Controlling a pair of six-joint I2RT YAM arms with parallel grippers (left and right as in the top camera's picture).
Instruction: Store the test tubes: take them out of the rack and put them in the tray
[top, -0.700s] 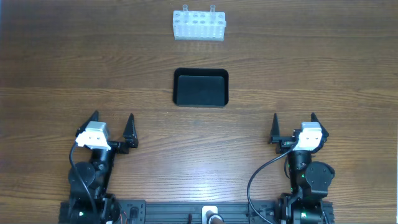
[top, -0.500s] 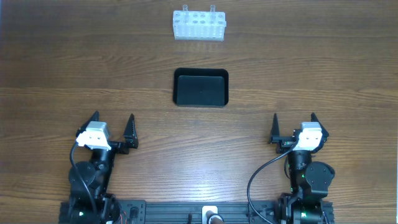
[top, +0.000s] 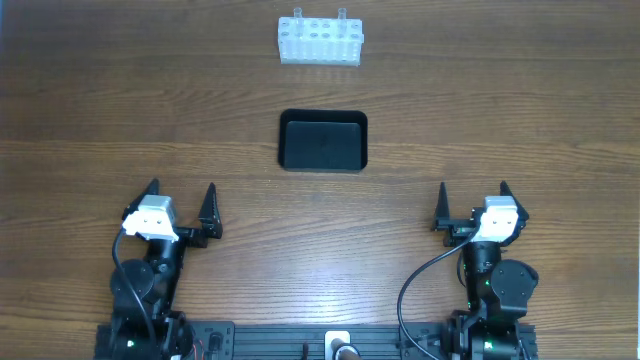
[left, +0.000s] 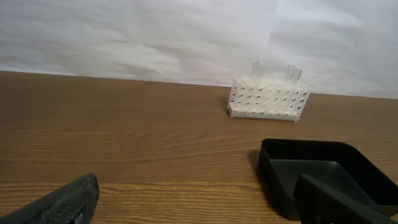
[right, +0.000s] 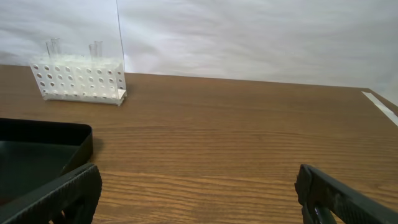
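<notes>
Raised over table (top: 80, 120), both end effectors (top: 181, 186) (top: 472, 187) agape, forward-facing

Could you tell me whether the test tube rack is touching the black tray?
Apart. The top view shows a strip of bare table between the rack and the tray.

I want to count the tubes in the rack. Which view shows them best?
The left wrist view: four test tubes rise side-on above the rack, clear against the pale backdrop. The right wrist view shows the same four side-on, nearly as well. The top view looks down on them, leaving just small rims.
</notes>
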